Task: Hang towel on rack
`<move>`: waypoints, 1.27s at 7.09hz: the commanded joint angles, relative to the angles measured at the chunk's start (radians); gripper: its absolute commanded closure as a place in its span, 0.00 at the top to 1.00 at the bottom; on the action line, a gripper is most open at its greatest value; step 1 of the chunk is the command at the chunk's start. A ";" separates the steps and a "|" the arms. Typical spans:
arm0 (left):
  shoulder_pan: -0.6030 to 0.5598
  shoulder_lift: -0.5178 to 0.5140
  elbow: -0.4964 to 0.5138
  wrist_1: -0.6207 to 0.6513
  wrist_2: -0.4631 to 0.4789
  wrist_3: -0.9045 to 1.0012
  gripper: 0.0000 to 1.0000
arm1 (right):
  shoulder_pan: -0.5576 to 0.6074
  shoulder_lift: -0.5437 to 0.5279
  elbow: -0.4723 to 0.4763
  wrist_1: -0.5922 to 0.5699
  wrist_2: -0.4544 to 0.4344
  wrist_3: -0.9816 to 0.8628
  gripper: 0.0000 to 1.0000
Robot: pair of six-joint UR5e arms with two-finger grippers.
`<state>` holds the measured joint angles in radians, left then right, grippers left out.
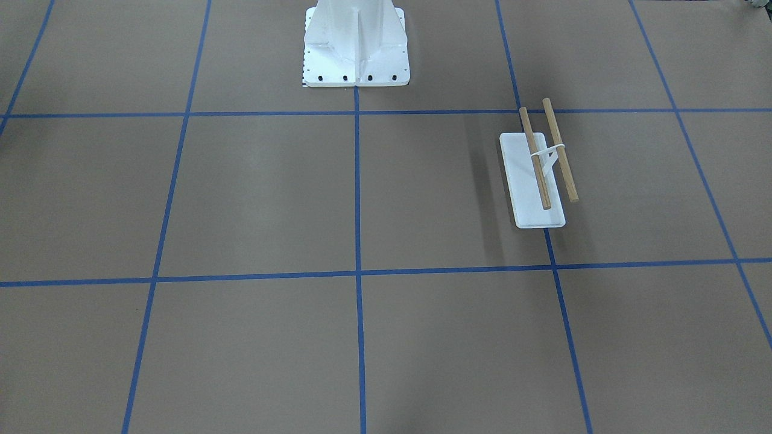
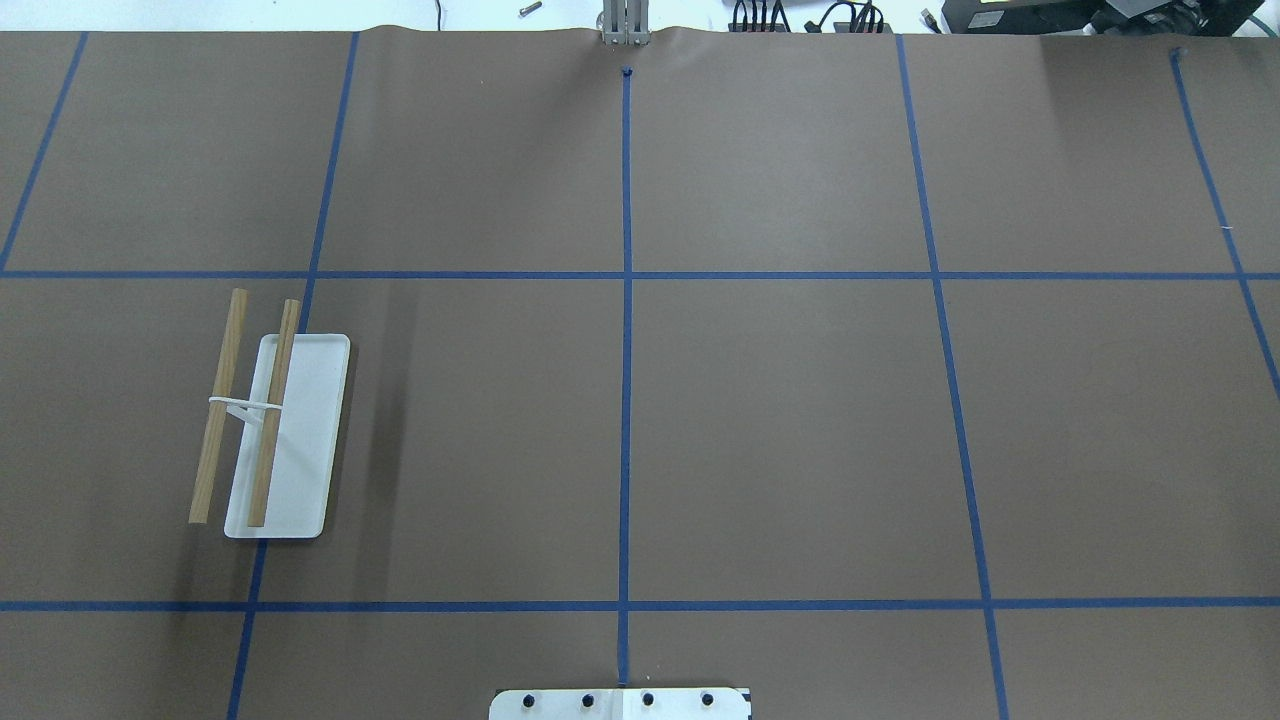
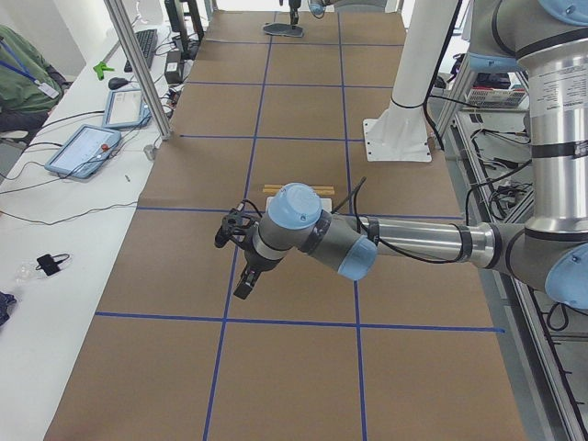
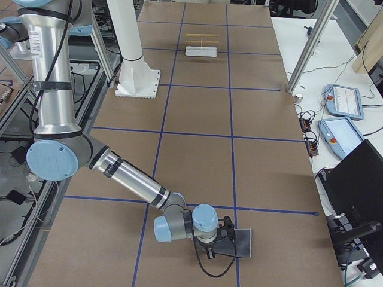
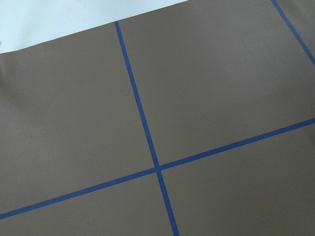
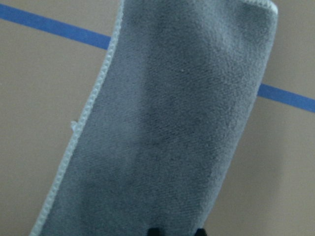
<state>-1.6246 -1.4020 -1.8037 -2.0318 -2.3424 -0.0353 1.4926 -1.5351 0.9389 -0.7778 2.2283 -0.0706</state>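
Poised over towel (image 6: pixel 162 123) with right gripper (image 6: pixel 175 231) parted; cannot tell left gripper's state; rack (image 2: pixel 285 430) at nine o'clock.

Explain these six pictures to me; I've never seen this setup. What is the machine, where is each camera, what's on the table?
It is a robot with two arms, each ending in a two-finger gripper, at a table marked with blue tape. Two pictures look down from opposite sides; both show the rack and the white pedestal. Two look along the table from its ends: one shows the left gripper above the table, the other the right gripper low at the towel. The last two are wrist cameras: the left sees table and tape, the right the towel close up. Whether the right gripper holds anything, I cannot tell.
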 commanded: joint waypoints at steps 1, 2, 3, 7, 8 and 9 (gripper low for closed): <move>0.000 0.001 0.001 -0.001 0.000 0.000 0.99 | 0.001 0.007 0.014 0.000 0.002 0.000 0.00; 0.000 0.002 0.003 -0.001 0.000 0.000 0.99 | 0.006 0.026 0.015 0.000 0.011 0.000 0.00; 0.000 0.002 0.004 -0.001 0.000 -0.002 0.99 | 0.032 0.041 0.024 -0.004 0.022 0.000 0.00; 0.000 0.000 0.006 -0.001 -0.003 0.000 0.99 | 0.120 0.112 0.163 -0.128 0.128 0.003 0.00; 0.000 0.000 0.001 -0.001 -0.003 0.000 0.99 | 0.113 0.112 0.257 -0.183 0.128 0.003 0.00; 0.000 -0.002 -0.003 -0.001 -0.008 0.000 0.99 | 0.083 0.109 0.361 -0.189 0.134 0.000 0.00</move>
<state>-1.6245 -1.4024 -1.8016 -2.0325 -2.3463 -0.0351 1.5996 -1.4268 1.1738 -0.9344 2.3559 -0.0683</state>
